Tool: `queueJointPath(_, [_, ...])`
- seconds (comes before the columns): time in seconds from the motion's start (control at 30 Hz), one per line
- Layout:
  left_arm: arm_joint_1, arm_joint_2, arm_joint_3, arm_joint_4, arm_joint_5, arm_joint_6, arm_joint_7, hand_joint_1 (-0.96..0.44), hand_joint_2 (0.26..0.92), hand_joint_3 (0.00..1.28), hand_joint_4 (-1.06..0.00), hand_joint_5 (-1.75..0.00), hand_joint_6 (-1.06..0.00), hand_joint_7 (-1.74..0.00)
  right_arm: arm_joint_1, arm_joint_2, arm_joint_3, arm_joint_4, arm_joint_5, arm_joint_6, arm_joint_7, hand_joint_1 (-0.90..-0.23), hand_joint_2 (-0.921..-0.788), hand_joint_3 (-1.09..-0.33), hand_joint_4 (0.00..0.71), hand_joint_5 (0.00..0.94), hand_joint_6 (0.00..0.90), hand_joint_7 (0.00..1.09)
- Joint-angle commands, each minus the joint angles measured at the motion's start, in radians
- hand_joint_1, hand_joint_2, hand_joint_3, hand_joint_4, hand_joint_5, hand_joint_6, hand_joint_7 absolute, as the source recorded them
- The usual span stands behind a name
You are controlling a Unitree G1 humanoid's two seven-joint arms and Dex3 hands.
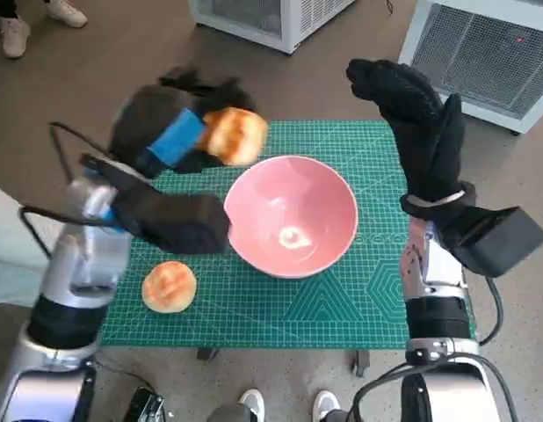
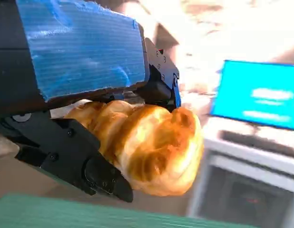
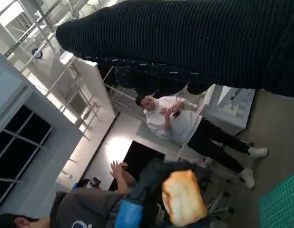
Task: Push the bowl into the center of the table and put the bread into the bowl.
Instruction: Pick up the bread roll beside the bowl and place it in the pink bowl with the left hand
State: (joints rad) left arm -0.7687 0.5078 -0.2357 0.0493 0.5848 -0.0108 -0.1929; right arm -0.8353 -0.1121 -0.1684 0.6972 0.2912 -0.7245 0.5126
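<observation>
Pink bowl (image 1: 291, 216) mid-mat, golden bread (image 1: 235, 135) raised

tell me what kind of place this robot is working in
Probably a lab or demo space, not a kitchen: a green cutting mat covers the small table, white vented equipment cabinets stand on the floor behind it, and a person stands by watching.
</observation>
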Motion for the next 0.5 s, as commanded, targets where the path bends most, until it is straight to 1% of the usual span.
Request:
queueJointPath(0.03, [-0.036, -0.040, -0.051, 0.032, 0.011, -0.032, -0.031, 0.00, 0.918, 0.02, -0.78, -1.04, -0.64, -1.17, 0.031, 0.000, -0.002, 0.005, 0.010, 0.013, 0.013, -0.754, -0.921, -0.756, 0.226, 0.001, 0.040, 0.54])
queueJointPath(0.27, [-0.060, -0.092, -0.111, 0.116, 0.021, -0.066, -0.060, 0.00, 0.920, 0.03, -0.78, -1.08, -0.63, -1.16, 0.040, 0.001, 0.001, -0.010, 0.014, 0.021, 0.010, -0.756, -0.921, -0.754, 0.228, 0.002, 0.040, 0.54])
queueJointPath(0.4, [-0.080, -0.114, -0.158, 0.188, 0.060, -0.084, -0.054, 0.00, 0.920, 0.04, -0.77, -1.09, -0.62, -1.16, 0.048, 0.000, 0.002, -0.020, 0.020, 0.029, 0.009, -0.756, -0.921, -0.751, 0.230, 0.003, 0.042, 0.54])
queueJointPath(0.5, [-0.100, -0.135, -0.182, 0.271, 0.077, -0.114, -0.033, 0.00, 0.920, 0.05, -0.75, -1.12, -0.61, -1.16, 0.055, 0.000, 0.002, -0.031, 0.021, 0.033, 0.007, -0.756, -0.921, -0.749, 0.232, 0.003, 0.043, 0.54])
